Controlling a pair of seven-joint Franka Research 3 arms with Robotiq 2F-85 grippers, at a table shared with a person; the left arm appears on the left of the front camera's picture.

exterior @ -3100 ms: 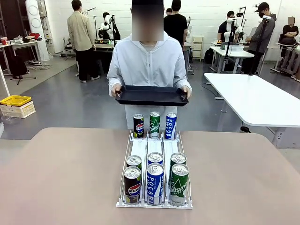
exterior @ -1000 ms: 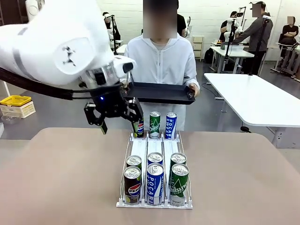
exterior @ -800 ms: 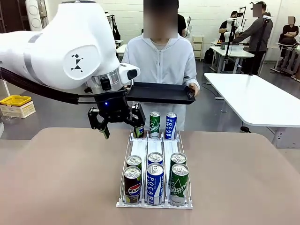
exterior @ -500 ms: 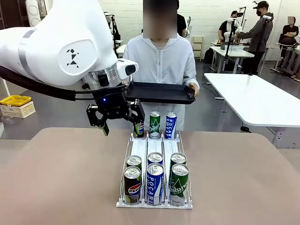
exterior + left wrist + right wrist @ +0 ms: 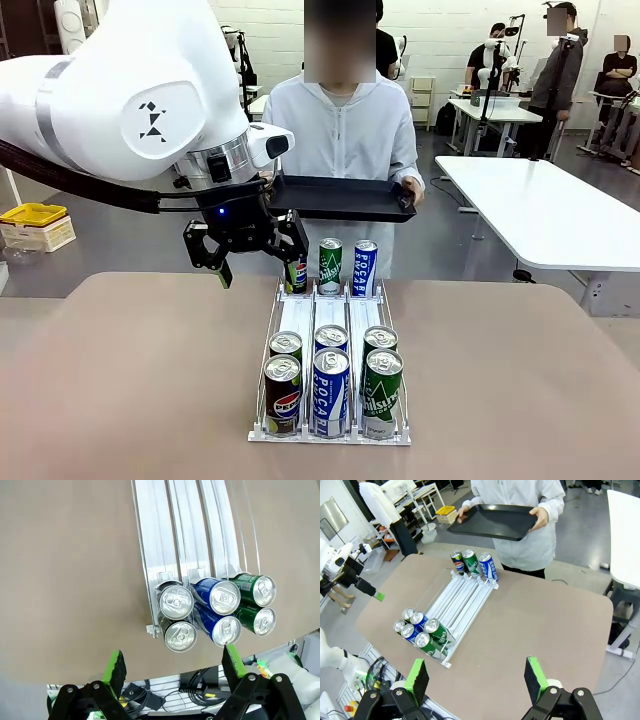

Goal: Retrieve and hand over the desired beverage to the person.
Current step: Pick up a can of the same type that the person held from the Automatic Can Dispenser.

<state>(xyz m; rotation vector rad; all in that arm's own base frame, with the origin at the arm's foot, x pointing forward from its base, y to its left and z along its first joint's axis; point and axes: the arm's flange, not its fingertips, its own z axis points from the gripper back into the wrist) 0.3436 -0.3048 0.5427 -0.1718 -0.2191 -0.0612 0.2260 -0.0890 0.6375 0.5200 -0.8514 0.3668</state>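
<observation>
Hovering left of frame centre, your left end effector (image 5: 258, 264) was spread wide, empty. The upright Pepsi can (image 5: 295, 279) stood just below-right of it at the rack (image 5: 297, 318) far end. Your right end effector (image 5: 476, 674), also agape and empty, sat farther off.

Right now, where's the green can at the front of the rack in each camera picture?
Front view: the front green can stands at the near right corner of the rack.
Left wrist view: lower right, the rightmost lid in the lower row.
Right wrist view: lower left, the lowest can of the group.
Shared landmark: the white three-lane rack.
</observation>
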